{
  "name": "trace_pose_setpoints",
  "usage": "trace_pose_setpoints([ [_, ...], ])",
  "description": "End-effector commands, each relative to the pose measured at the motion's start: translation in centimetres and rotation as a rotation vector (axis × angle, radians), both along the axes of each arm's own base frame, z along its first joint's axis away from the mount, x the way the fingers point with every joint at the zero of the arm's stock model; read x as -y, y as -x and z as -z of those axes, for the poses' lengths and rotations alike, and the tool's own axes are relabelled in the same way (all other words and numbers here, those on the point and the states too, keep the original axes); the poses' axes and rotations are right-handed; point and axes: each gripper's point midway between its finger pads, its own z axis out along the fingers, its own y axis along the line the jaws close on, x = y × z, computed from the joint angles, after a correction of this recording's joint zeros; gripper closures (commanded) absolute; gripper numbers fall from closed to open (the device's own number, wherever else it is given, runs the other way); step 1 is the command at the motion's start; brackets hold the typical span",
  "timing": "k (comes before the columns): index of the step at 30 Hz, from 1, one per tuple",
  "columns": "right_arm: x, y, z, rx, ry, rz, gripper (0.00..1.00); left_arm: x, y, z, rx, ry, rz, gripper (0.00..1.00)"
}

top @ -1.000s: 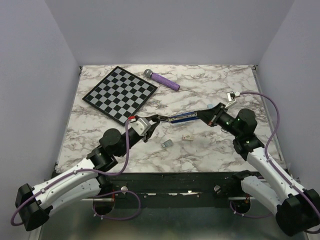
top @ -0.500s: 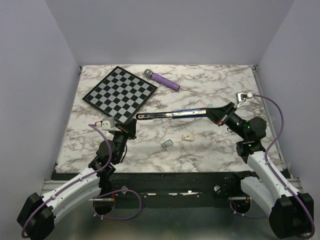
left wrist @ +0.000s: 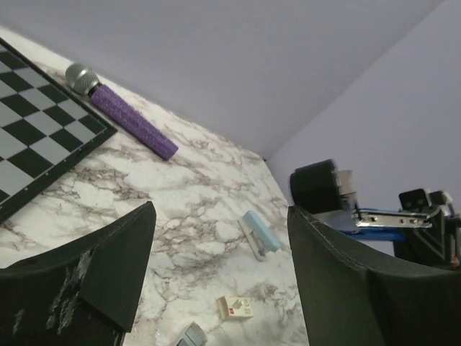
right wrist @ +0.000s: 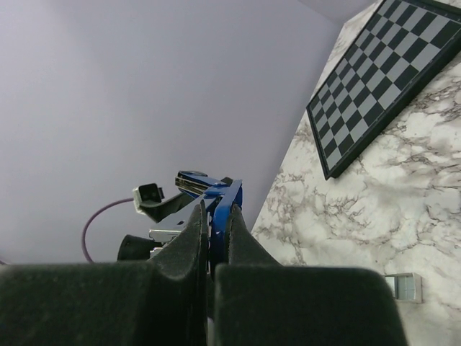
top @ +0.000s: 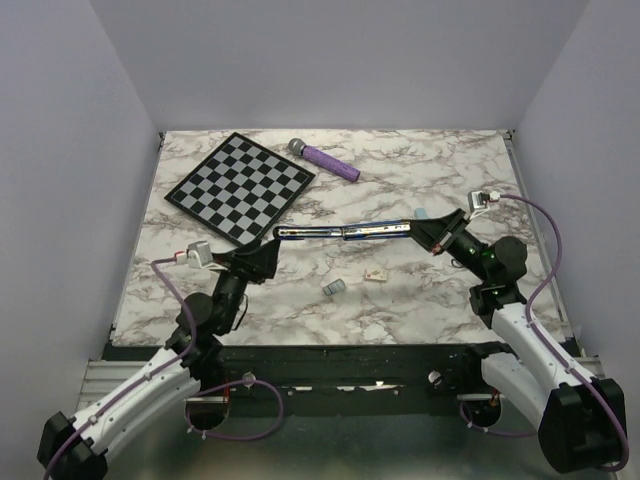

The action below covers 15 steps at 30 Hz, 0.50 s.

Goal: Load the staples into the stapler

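The dark blue stapler (top: 345,231) hangs open in a long straight line above the table's middle. My right gripper (top: 428,232) is shut on its right end. In the right wrist view the blue body (right wrist: 225,210) sits clamped between the black fingers (right wrist: 189,241) of that gripper (right wrist: 214,207). My left gripper (top: 262,260) is open and empty, near and below the stapler's left tip, not touching it. Through its spread jaws (left wrist: 220,210) I see a small white staple box (left wrist: 236,308), also in the top view (top: 377,274), and the stapler (left wrist: 382,220) at right.
A pale light-blue flat bar (left wrist: 261,234) lies beyond the box. A small grey piece (top: 333,287) lies near the box. A chessboard (top: 240,185) and a purple microphone (top: 325,159) lie at the back left.
My left gripper has let go of the stapler's left end and drawn back toward the near left. The stapler has swung open and straight, held only by my right gripper.
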Motion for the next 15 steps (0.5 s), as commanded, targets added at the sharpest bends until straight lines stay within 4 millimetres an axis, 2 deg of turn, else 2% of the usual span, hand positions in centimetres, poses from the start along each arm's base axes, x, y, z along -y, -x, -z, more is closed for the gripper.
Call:
trace_pose_setpoints([
  [1,0.8,-0.9,-1.0,0.056,-0.003,0.075,0.99,-2.7,0.9,1.8,-0.061,-0.039,-0.086,0.17],
  [3,0.9,-1.1,-0.6,0.05,0.011,0.086,0.99,-3.9,1.4,0.4,-0.036,-0.036,-0.118,0.15],
  [4,1.0,-1.3,-0.6,0.049,0.012,0.097,0.99,-4.2,1.5,0.8,-0.052,-0.065,-0.125,0.14],
  [7,1.0,-1.3,-0.6,0.054,0.023,0.095,0.99,-4.0,2.0,-1.1,0.01,-0.137,-0.106,0.14],
  [8,1.0,-1.3,-0.6,0.061,0.03,0.095,0.99,-3.4,1.8,-1.3,0.025,-0.183,-0.084,0.14],
  [10,0.9,-1.3,-0.7,0.068,0.041,0.093,0.99,-1.4,2.5,-3.8,0.143,-0.277,0.011,0.14],
  [11,0.9,-1.3,-0.6,0.071,0.05,0.092,0.99,0.2,2.1,-3.4,0.144,-0.351,0.07,0.14],
  [12,0.9,-1.3,-0.6,0.071,0.054,0.093,0.99,1.0,2.4,-5.4,0.197,-0.381,0.108,0.14],
  [13,0.8,-1.3,-0.5,0.071,0.057,0.089,0.99,3.0,3.2,-6.1,0.25,-0.426,0.212,0.13],
  [14,0.9,-1.2,-0.6,0.073,0.058,0.089,0.99,4.5,2.5,-5.2,0.247,-0.52,0.264,0.13],
  [15,0.9,-1.2,-0.6,0.076,0.061,0.09,0.99,5.4,2.9,-7.7,0.298,-0.527,0.303,0.13],
])
